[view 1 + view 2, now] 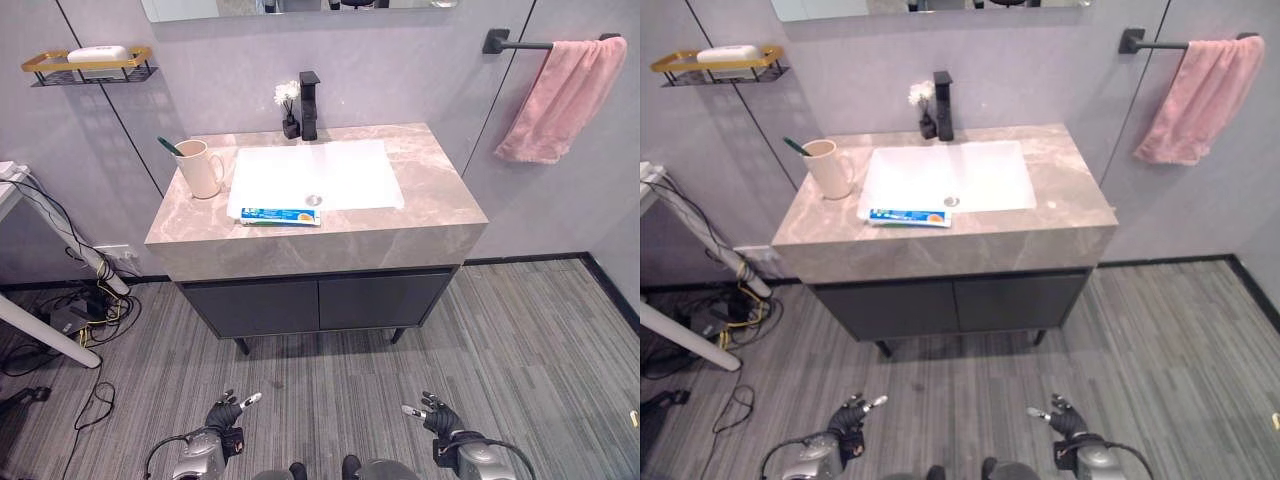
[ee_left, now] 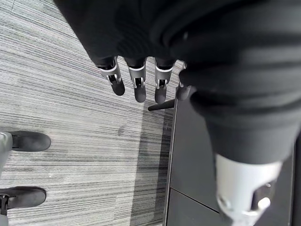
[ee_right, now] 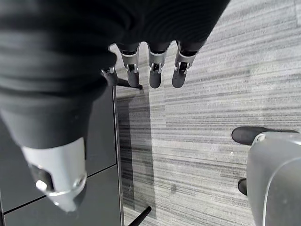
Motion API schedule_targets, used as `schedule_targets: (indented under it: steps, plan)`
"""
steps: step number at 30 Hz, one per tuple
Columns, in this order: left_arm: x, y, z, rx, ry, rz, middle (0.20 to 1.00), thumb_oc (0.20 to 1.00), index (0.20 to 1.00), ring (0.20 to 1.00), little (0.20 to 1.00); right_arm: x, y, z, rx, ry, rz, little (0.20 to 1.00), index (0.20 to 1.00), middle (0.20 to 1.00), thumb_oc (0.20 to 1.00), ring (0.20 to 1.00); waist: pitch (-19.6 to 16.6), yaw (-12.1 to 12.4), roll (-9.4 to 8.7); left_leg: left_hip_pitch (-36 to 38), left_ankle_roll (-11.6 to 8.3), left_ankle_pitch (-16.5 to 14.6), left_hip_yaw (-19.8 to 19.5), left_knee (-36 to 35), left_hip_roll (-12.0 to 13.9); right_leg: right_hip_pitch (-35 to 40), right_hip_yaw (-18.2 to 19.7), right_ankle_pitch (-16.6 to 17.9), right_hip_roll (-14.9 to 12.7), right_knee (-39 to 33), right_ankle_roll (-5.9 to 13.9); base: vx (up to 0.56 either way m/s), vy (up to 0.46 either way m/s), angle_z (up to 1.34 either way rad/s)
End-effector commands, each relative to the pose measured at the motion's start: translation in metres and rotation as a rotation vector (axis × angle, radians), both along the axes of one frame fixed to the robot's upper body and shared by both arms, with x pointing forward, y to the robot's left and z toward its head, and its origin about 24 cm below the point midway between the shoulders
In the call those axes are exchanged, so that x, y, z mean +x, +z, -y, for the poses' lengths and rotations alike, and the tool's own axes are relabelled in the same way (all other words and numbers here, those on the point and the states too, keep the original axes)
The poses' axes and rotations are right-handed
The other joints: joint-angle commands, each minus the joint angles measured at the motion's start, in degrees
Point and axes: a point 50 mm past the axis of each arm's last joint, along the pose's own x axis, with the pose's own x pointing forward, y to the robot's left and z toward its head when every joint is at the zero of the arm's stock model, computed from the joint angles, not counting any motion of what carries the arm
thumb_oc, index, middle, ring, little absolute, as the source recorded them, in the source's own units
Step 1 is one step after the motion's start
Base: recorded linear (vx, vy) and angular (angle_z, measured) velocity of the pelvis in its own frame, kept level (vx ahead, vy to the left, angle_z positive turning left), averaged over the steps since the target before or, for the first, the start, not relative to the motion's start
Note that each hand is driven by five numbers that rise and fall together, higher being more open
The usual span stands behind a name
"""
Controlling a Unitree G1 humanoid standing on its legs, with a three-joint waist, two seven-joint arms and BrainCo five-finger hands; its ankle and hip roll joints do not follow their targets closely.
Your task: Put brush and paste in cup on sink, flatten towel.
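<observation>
The light, stiff toothpaste box (image 1: 281,216), at six o'clock of the basin (image 1: 316,176), suits a long-edge pinch; left hand (image 1: 225,413) and right hand (image 1: 437,415) hang relaxed, empty.

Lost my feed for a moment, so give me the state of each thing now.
toothbrush: standing in the cup
cup: upright on the counter
toothpaste: flat at the basin's front edge
towel: bunched on the bar
left robot hand: open, empty
right robot hand: open, empty

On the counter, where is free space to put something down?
The counter's right side, between basin and right edge, is bare, as is the front strip right of the paste. The left is crowded: the cup stands there, and the tap and flowers fill the back.
</observation>
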Motion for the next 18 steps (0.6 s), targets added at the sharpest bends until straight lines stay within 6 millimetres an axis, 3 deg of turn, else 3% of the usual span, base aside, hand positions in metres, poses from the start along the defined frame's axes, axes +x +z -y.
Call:
schedule_targets:
  steps: [1, 12, 18]
  plan:
    - [0.013, 0.008, 0.002, 0.021, 0.007, 0.079, 1.000, 1.000, 1.000, 1.000, 1.000, 0.014, 0.011, 0.000, 0.002, -0.005, 0.106, 1.000, 1.000, 1.000, 1.000, 1.000, -2.25, -0.23, -0.95, -1.39, -0.25, -3.18, 0.58, 4.77, -0.88, 2.64, 1.67, 5.40, -1.38, -5.13, 2.58, 0.00, 0.000, 0.00]
    - [0.005, 0.001, 0.010, 0.046, -0.023, 0.030, 1.000, 1.000, 1.000, 1.000, 1.000, 0.010, 0.007, -0.006, 0.010, 0.000, 0.086, 1.000, 1.000, 1.000, 1.000, 1.000, -1.78, -0.16, -1.02, -0.32, 0.39, -2.71, 1.70, 3.24, -1.26, 4.15, 2.43, 6.07, -1.82, -8.44, 2.67, 0.01, 0.023, -0.01]
    - [0.006, 0.004, 0.010, 0.132, -0.104, 0.087, 1.000, 1.000, 1.000, 1.000, 1.000, 0.018, 0.009, -0.008, -0.017, 0.023, 0.123, 1.000, 1.000, 1.000, 1.000, 1.000, 0.16, -0.59, -0.30, 0.49, 1.52, -2.14, 2.37, -0.11, -2.67, 3.14, 3.42, 6.52, -3.37, -9.46, 4.49, -0.01, 0.157, -0.10]
